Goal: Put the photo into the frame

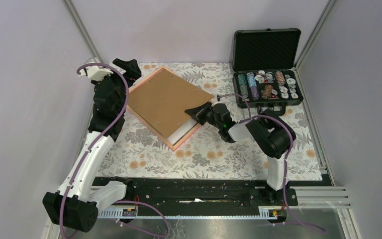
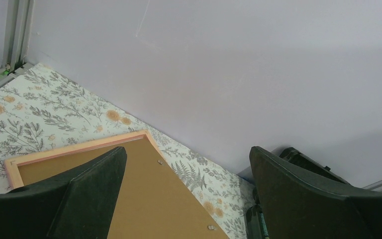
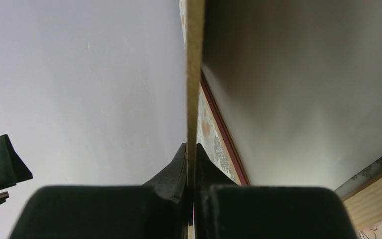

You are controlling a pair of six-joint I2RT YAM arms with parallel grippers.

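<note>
- Right tool point(image 1: 195, 111) is clamped tight on the near-right edge of the brown backing board point(image 1: 161, 99). The right wrist view shows both fingers point(image 3: 176, 167) pressed flat against the thin board point(image 3: 195, 74), edge-on, with no gap.
- That corner of the board is raised off the frame point(image 1: 149, 118), and the far-left side sits low, so the panel is tilted.
- And there's the photo point(image 1: 181, 133): a white sheet peeking out under the raised corner, lying inside the frame's near-right end, white side up. No printed side is in sight.
- The frame lies flat on the counter point(image 1: 219, 154), left of centre and turned diagonally. Its salmon border shows along the left and near edges.
- Left tool point(image 1: 129, 69) hangs over the frame's far-left corner with its jaws spread wide and nothing between them.
- From the left wrist, the two dark fingers point(image 2: 89, 184) stand well apart above the board point(image 2: 154, 199). The pink frame corner point(image 2: 74, 148) is below them, and small metal tabs are visible on the brown panel.
- Far right of the counter there's an open black case point(image 1: 266, 47) with its lid upright and rows of poker chips point(image 1: 266, 84) in the tray. Their markings are too small to read.
- The counter is covered in a grey-leaf floral print with orange blooms.
</note>
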